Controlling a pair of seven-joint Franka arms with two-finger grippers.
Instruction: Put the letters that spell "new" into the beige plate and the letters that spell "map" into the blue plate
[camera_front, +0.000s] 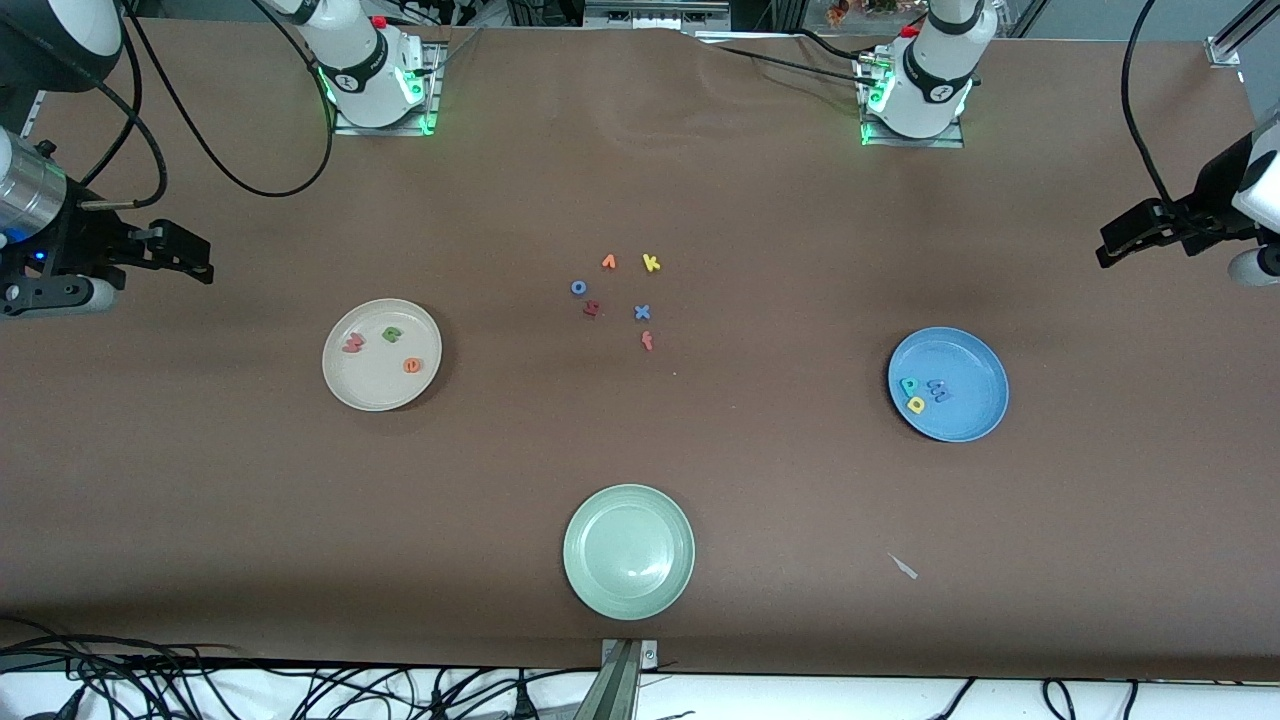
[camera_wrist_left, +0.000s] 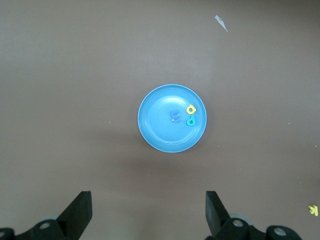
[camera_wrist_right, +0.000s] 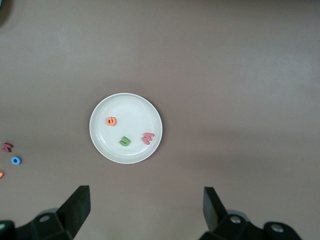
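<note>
The pale green plate (camera_front: 628, 551) lies nearest. The beige plate (camera_front: 345, 385) holds green n (camera_front: 392, 334), orange e (camera_front: 412, 365), pinkish-red w (camera_front: 353, 343); the blue plate (camera_front: 965, 410) holds blue m (camera_front: 938, 389), yellow a (camera_front: 916, 404), teal p (camera_front: 908, 385), clustered. Spare letters (camera_front: 618, 295) lie farther, mid-table. The left gripper (camera_front: 1105, 250) and right gripper (camera_front: 200, 262) wait spread wide, empty.

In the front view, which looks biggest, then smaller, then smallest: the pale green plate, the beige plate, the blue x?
1. Pale green plate, though it sits nearest the camera, so it may only look bigger.
2. Beige plate, perhaps truly the same size.
3. Blue x, tiny by far.
</note>
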